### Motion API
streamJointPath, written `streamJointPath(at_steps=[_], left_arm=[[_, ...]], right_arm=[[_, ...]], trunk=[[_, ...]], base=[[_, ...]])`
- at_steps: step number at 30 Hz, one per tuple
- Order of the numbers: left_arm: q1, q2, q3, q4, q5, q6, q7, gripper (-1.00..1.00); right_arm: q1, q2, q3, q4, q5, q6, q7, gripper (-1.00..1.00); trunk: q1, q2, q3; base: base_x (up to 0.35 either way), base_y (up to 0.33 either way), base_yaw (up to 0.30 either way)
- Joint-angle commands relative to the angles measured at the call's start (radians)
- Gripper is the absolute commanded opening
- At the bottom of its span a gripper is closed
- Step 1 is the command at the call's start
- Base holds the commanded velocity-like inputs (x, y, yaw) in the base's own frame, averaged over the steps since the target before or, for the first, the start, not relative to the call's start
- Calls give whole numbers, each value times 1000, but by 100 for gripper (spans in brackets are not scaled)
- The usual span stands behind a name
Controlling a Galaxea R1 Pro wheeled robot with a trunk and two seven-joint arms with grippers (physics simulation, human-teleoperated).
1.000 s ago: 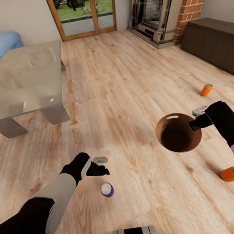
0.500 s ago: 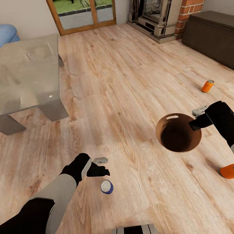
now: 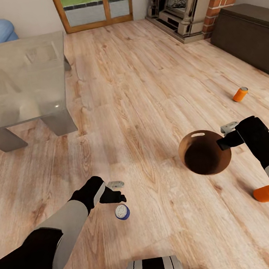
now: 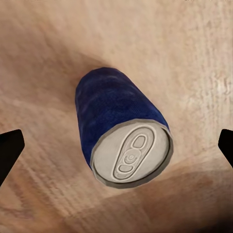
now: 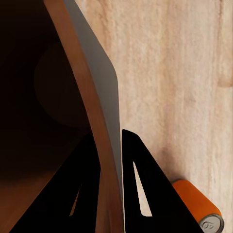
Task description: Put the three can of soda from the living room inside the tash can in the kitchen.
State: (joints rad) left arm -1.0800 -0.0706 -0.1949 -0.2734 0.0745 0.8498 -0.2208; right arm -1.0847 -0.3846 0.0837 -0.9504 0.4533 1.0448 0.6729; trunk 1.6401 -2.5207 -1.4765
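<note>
Pale wood-plank floor [image 3: 145, 86] runs right across the living room, and all three sodas are down on it. The dark blue can [image 3: 122, 212] stands upright near the bottom edge of the head view, silvery top showing, directly under the left gripper [image 3: 114, 191]. From the left wrist camera that blue can [image 4: 121, 138] sits squarely between two black fingertips [image 4: 9, 150] spread wide to either side, neither touching it: the hand is fully open and holds nothing.

Over on the right, the right gripper [image 3: 226, 136] has the tash can [image 3: 204, 152] by its rim, held off the floor with the brown inside facing up and a handle slot visible at the far side. The right wrist camera shows it plainly: black fingers [image 5: 141, 189] pinched tight on the bin's wall [image 5: 104, 97], one inside, one outside.

One orange can [image 3: 262, 194] stands upright just below the bin, near the right edge of the floor; it also shows in the right wrist view [image 5: 196, 204]. The other orange can [image 3: 240, 94] stands farther off, toward the dark low cabinet [image 3: 245, 37]. The glass coffee table [image 3: 20, 82] stands at the far left.
</note>
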Motion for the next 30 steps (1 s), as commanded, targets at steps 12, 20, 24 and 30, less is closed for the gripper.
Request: streamJointPath(at_steps=[12,20,24,30], left_arm=[[0,0,0,0,1,-1,1,100],[0,0,0,0,1,-2,1,100],[0,0,0,0,1,-2,1,100],[0,0,0,0,1,-2,1,100]], right_arm=[[-2,-2,-1,-9,-7,2,5,-100],[-19,-4,-1,-11,-7,2,5,-100],[-34,-4,-1,-10,-6,2,6,-100],[-57,-4,0,-10,0,2,7,-100]], trunk=[[0,0,0],[0,0,0],[0,0,0],[0,0,0]], base=[[0,0,0],[0,0,0],[0,0,0],[0,0,0]])
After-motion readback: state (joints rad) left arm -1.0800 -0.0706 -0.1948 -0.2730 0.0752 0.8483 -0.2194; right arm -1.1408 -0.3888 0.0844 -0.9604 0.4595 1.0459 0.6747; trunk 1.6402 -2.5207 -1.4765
